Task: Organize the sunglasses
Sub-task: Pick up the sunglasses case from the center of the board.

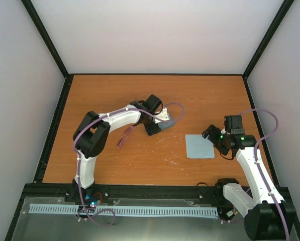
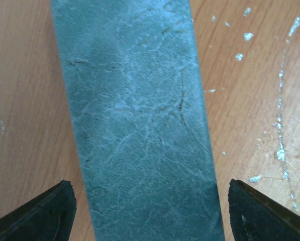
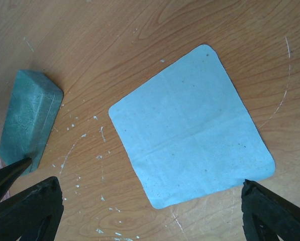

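Note:
The sunglasses [image 1: 124, 136], a slim folded reddish-pink pair, lie on the table left of centre, beside the left forearm. The grey-blue case [image 1: 168, 125] lies closed to their right. My left gripper [image 1: 155, 128] is open and straddles the case. In the left wrist view the case [image 2: 139, 125] fills the middle, and the gripper [image 2: 150, 211] has a fingertip on each side with a narrow gap. My right gripper [image 1: 210, 134] is open and empty over the cloth's right edge. In the right wrist view this gripper [image 3: 150, 216] hangs above the cloth's near corner.
The pale blue square cloth [image 1: 199, 146] lies flat right of centre, and it also shows in the right wrist view [image 3: 190, 125], with the case [image 3: 29, 118] at its left. White scuffs mark the wooden table [image 1: 114, 95]. Black frame posts and grey walls bound it.

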Controlling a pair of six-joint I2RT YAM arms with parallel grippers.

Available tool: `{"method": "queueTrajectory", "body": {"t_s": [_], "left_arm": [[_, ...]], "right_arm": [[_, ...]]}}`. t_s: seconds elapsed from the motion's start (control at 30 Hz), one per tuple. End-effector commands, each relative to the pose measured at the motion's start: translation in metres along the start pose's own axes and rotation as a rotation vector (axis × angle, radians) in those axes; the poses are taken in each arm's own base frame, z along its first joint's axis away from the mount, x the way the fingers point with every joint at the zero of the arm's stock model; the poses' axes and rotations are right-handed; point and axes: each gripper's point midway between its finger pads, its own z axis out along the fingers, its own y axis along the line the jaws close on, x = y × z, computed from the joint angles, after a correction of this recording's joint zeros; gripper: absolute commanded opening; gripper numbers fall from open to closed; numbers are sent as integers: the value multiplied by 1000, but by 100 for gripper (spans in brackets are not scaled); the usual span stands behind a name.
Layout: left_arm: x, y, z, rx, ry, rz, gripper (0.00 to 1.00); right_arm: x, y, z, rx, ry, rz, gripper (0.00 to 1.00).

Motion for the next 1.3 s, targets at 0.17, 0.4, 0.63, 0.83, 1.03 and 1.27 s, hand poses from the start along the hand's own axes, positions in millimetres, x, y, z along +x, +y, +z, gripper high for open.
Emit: {"method": "queueTrajectory", "body": {"t_s": [0.17, 0.4, 0.63, 0.83, 1.03, 1.27], "left_arm": [[1, 6, 10, -45, 0, 63, 78], [8, 3, 13, -36, 14, 67, 82], [-4, 7, 5, -46, -14, 69, 59], [-33, -1, -21, 54, -101, 35, 52], [-82, -37, -88, 397, -320, -42, 44], [-129, -55, -208, 895, -670, -125, 41]], "right_arm": [[1, -1, -3, -6, -9, 17, 94], [2, -2, -2, -1, -5, 22, 94], [1, -1, -5, -5, -13, 24, 92], [0, 11, -6, -81, -31, -14, 93], [-8, 79, -38, -520, -173, -166, 100], [-5, 123, -96, -852, -297, -261, 99]]}}
